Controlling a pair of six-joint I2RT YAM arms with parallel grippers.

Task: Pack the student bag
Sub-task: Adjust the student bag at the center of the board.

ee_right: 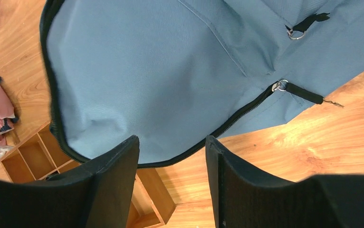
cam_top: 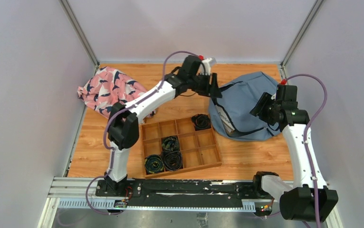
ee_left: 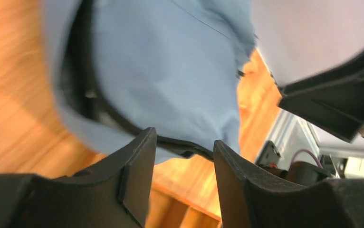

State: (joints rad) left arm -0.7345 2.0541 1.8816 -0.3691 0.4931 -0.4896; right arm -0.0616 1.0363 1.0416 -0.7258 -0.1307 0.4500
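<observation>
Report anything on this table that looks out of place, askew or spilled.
Nothing is spilled or visibly damaged. The wooden tray sits slightly askew. The pink cloth lies crumpled in the far left corner, and the student bag lies slumped on the right.

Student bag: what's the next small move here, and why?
Probably use the left fingers to help open the mouth of the student bag. They stand open and empty by the student bag, the right fingers are open too, and four rolls sit unpacked in the tray.
</observation>
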